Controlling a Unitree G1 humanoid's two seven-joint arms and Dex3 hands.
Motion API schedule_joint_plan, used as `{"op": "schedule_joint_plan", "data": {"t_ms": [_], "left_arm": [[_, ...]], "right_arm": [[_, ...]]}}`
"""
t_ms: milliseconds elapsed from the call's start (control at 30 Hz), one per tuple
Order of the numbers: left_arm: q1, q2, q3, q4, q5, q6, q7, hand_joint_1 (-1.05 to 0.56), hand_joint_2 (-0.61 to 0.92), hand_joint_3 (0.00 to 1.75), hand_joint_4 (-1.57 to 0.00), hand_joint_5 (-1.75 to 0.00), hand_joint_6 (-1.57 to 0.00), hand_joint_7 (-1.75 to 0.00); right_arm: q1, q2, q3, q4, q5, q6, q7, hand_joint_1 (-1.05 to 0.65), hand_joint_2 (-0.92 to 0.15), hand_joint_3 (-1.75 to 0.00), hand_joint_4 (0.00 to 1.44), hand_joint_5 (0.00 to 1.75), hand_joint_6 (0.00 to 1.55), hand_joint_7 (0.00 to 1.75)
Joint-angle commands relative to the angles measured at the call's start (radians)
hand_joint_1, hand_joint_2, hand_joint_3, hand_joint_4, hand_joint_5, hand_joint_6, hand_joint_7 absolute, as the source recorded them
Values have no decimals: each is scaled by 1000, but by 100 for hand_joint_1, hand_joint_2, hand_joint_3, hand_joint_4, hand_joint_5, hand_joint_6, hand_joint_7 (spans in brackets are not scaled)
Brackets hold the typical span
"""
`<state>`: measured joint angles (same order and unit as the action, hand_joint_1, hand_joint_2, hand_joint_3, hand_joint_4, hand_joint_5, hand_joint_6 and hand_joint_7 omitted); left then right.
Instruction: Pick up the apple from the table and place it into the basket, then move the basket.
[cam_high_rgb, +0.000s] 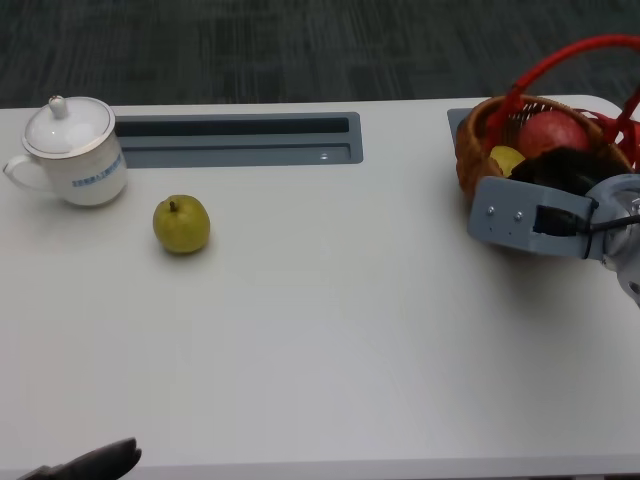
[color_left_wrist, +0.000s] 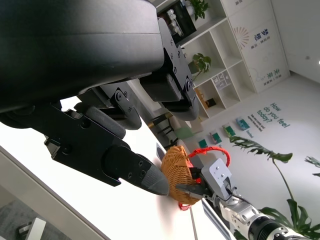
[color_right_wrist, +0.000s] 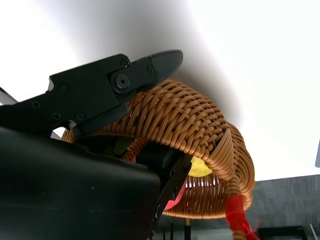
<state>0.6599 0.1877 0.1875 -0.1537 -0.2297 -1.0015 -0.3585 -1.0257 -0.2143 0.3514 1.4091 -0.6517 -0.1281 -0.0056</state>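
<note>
One apple (cam_high_rgb: 551, 133) in one basket (cam_high_rgb: 470, 160), one pear (cam_high_rgb: 181, 223), one cup (cam_high_rgb: 72, 152)

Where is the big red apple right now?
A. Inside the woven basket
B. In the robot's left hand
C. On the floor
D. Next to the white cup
A. In the head view the red apple sits inside the woven basket at the table's far right, with the right hand at the basket's rim.
</note>
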Motion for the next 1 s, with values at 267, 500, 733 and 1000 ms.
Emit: {"op": "schedule_joint_plan", "data": {"t_ms": [267, 500, 733, 1000], "left_arm": [[-67, -14, -38, 26, 14, 44, 13, -51, 79, 0, -89, -1, -81, -2], [-164, -23, -46, 50, 49, 53, 22, -51, 79, 0, -91, -1, -82, -1], [-291, -8, -42, 113, 84, 56, 24, -51, 80, 0, -89, 0, -81, 0], [-391, 30, -42, 218, 62, 28, 8, -52, 81, 0, -87, 0, -79, 0]], "right_arm": [[-39, 0, -15, -13, 14, -13, 73, -96, -84, -1, 30, 1, 29, 1], [-73, -29, -49, -21, 45, -61, 119, -93, -84, -1, 34, 1, 35, 2], [-70, -96, -87, -36, 91, -153, 100, -89, -84, 0, 36, 1, 36, 0], [6, -168, -141, -66, 161, -318, 69, -71, -86, -1, 37, 1, 33, 1]]}}
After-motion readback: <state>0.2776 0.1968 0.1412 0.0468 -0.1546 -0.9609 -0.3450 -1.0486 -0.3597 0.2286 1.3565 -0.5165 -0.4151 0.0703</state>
